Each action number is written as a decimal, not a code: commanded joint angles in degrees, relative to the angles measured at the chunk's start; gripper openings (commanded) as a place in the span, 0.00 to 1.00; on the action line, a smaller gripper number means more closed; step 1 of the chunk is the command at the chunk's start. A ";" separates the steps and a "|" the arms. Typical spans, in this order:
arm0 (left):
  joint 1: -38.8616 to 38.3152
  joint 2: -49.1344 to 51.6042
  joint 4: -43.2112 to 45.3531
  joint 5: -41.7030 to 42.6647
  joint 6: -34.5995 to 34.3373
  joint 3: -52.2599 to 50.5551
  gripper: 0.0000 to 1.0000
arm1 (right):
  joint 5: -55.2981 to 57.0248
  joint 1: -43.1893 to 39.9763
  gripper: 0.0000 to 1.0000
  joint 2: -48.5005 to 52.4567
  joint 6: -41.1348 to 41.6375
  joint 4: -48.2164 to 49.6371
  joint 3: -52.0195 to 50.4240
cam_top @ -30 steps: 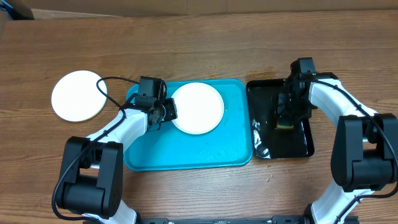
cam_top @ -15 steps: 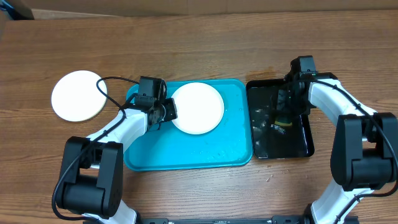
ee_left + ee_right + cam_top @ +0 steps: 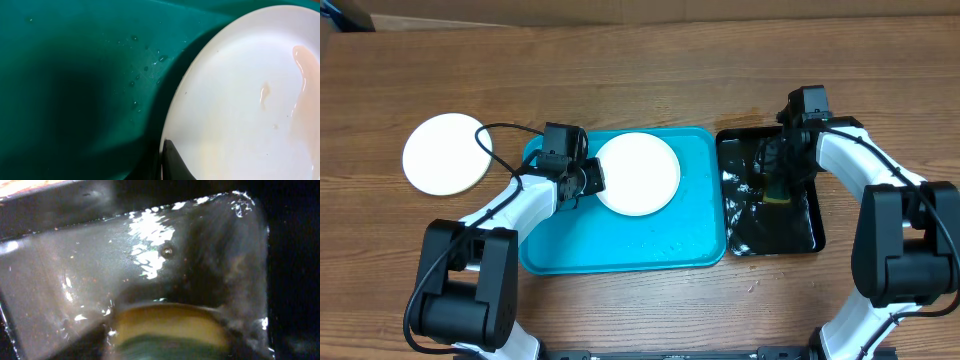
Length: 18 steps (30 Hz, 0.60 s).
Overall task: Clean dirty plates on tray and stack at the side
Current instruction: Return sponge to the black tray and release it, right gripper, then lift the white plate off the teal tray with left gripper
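Observation:
A white plate (image 3: 638,172) lies on the turquoise tray (image 3: 620,245), toward its far side. My left gripper (image 3: 588,180) is shut on the plate's left rim. In the left wrist view a dark finger (image 3: 175,162) lies over the plate (image 3: 240,100), which carries a pale orange smear (image 3: 302,75). More white plate (image 3: 445,152) rests on the table at the far left; I cannot tell how many are there. My right gripper (image 3: 780,185) reaches down into the black tray (image 3: 800,235), holding a yellow-and-green sponge (image 3: 170,325) that bulges between the jaws.
Water glints in the black tray, which sits directly right of the turquoise tray. Droplets (image 3: 145,65) dot the tray floor beside the plate. A cable (image 3: 505,130) loops from the left arm near the far-left plate.
The right gripper and sponge have shifted slightly within the black tray, and the wet reflections moved. The left gripper and its plate have stayed still.

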 commanded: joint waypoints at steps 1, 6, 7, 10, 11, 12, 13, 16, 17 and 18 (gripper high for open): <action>-0.13 0.83 0.09 -0.15 0.48 -0.26 0.04 | -1.22 -0.09 0.04 0.83 0.07 0.26 -0.61; -0.13 -0.39 -0.15 0.07 4.04 -0.09 0.04 | -2.97 -0.09 0.71 0.24 0.07 -4.46 1.73; -0.13 -1.14 -0.68 -0.26 4.83 0.04 0.04 | -3.13 -0.09 0.79 -0.15 0.07 -5.55 2.38; -0.28 -4.66 -1.73 -1.29 5.51 0.13 0.04 | -3.08 -0.09 1.00 -2.40 0.04 -8.55 4.26; -0.37 -5.81 -1.73 -1.29 5.33 0.13 0.04 | -3.10 -0.09 1.00 -3.17 0.04 -9.31 4.68; -0.59 -7.34 -1.77 -1.49 5.35 0.13 0.04 | -3.08 -0.09 1.00 -4.07 0.04 -10.27 5.07; -0.92 -8.94 -1.90 -2.45 5.38 0.13 0.04 | -3.10 -0.09 1.00 -4.98 0.07 -11.02 5.31; -2.27 -13.31 -2.56 -8.11 5.38 0.15 0.04 | -3.15 -0.09 1.00 -6.86 0.07 -11.96 5.44; -2.86 -14.58 -2.73 -10.01 5.38 0.17 0.04 | -3.39 -0.09 1.00 -7.52 0.09 -12.11 5.44; -3.65 -16.06 -2.80 -12.09 5.38 0.20 0.04 | -3.82 -0.09 1.00 -8.09 0.07 -12.26 5.46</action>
